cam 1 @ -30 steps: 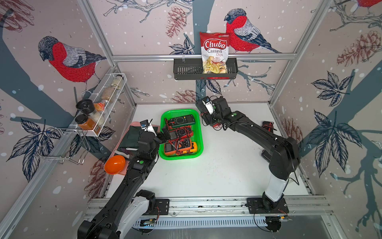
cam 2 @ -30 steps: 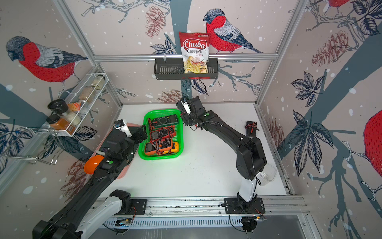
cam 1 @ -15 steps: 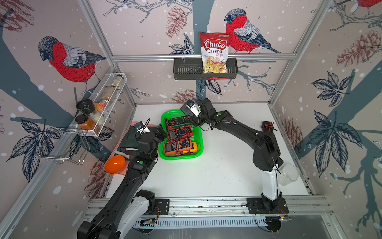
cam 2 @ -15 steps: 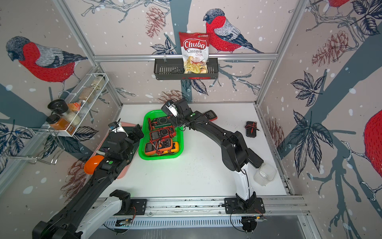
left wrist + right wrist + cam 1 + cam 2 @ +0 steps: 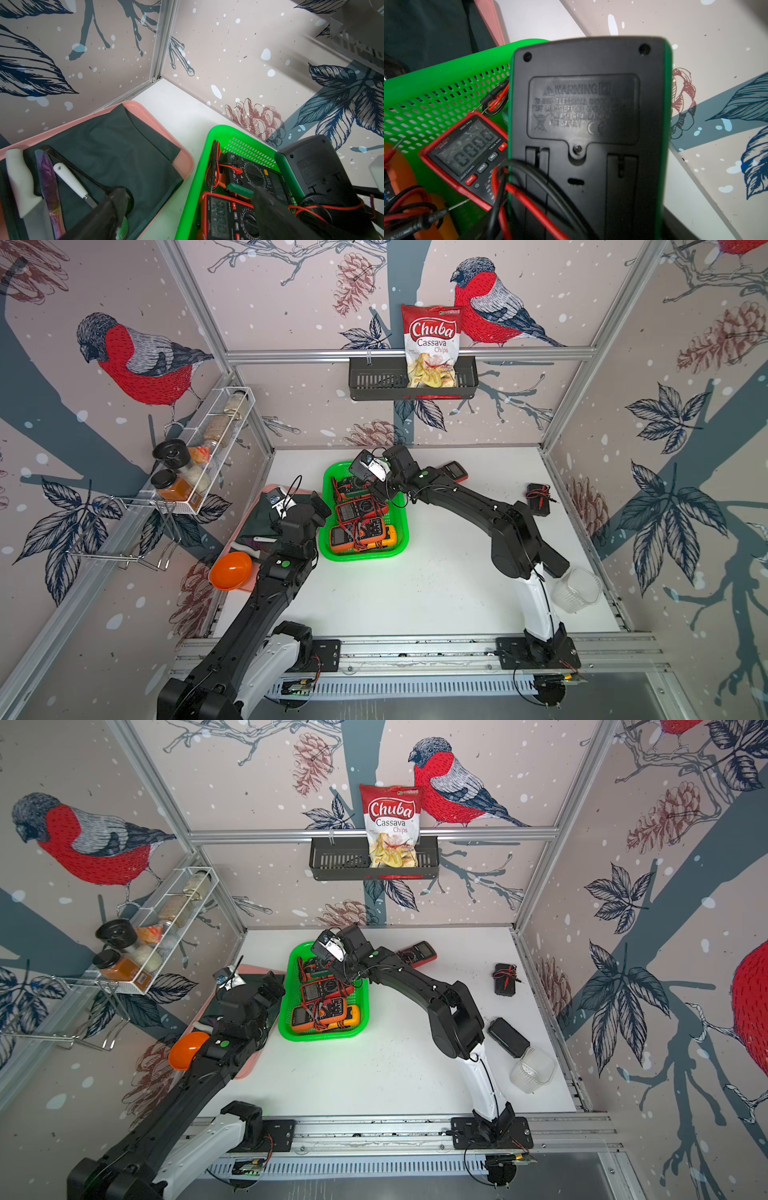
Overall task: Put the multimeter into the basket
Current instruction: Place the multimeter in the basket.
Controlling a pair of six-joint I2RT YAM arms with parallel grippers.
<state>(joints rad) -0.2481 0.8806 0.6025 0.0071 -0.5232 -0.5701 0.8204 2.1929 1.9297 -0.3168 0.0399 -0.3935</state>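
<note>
The multimeter (image 5: 587,124) is aloft, so placing seems the step in hand. The left gripper (image 5: 190,194) hovers spread and empty, the basket (image 5: 361,556) just to its right. The right gripper (image 5: 375,488) clasps the multimeter above the basket, which calls for lowering, then release.

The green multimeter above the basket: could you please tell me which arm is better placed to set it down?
Right. The right gripper holds the green multimeter just over the far end of the basket. The left gripper is open and empty beside the basket's rim.
</note>
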